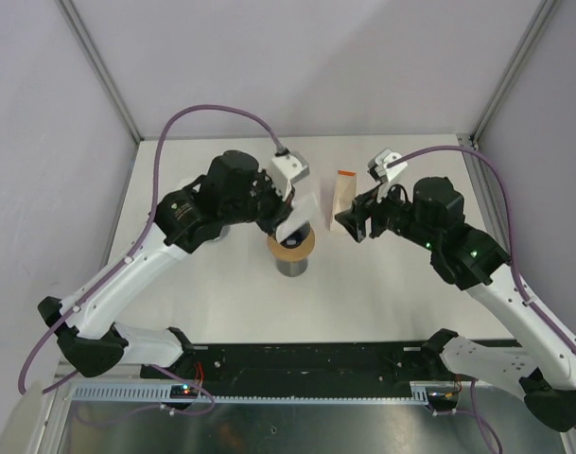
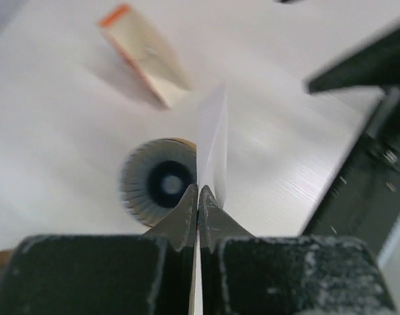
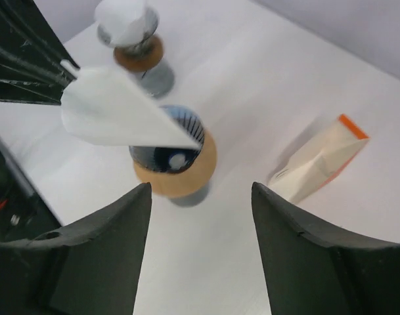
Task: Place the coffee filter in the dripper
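Filter: one white paper coffee filter (image 2: 211, 141), folded flat, held just over the dripper (image 2: 161, 182), not yet inside
Handling: probably feather-light, limp and easily creased, so best pinched at an edge
Left gripper (image 2: 198, 191): clamped on the filter's lower edge
Right gripper (image 3: 201, 197): jaws apart, holding nothing
Count: one dripper, one filter pack (image 3: 318, 161), one other brown-collared vessel (image 3: 131, 36), kind unclear

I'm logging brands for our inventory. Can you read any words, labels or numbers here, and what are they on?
No text can be read in any view.
Orange-edged packet: any print on it is too blurred to read.
Paper filter: plain white, no lettering shows.
Dripper: only stripes inside, no lettering shows.
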`<control>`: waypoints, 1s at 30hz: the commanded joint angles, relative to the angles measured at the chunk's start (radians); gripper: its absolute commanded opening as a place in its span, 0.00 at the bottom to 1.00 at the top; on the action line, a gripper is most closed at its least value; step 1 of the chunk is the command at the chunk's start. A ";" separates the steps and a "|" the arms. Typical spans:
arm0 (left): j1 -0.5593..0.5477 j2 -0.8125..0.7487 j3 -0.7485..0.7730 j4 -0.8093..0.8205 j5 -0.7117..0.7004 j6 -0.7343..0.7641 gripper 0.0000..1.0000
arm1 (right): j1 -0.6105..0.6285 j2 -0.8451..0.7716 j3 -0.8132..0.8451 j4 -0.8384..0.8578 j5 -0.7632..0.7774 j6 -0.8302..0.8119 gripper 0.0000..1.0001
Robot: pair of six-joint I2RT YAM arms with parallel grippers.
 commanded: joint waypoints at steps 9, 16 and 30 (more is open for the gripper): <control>0.000 -0.028 0.048 0.221 -0.540 -0.350 0.00 | 0.500 0.150 0.039 0.468 0.921 0.128 0.76; 0.000 -0.022 0.060 0.220 -0.626 -0.437 0.01 | 0.554 0.258 0.047 0.664 0.982 0.051 0.60; 0.000 -0.022 0.062 0.219 -0.608 -0.467 0.02 | 0.550 0.374 0.094 0.710 0.962 -0.028 0.56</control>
